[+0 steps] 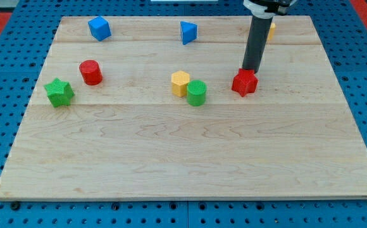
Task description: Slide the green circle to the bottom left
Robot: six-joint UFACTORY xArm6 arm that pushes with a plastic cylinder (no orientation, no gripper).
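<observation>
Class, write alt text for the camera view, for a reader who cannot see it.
A wooden board on a blue pegboard holds small blocks; my tip sits at the top edge of a red block, right of the green circle, which touches a yellow hexagon. Further left are a red cylinder and green star.

Two blue blocks (99,28) (188,31), two red blocks (90,72) (244,82), two green blocks (59,92) (196,93), two yellow blocks (180,83) (271,30)

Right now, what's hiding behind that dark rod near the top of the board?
A yellow block peeks out from behind the rod on the view's right; most of it is covered, so its shape cannot be told. My tip sits just behind the red block.
</observation>
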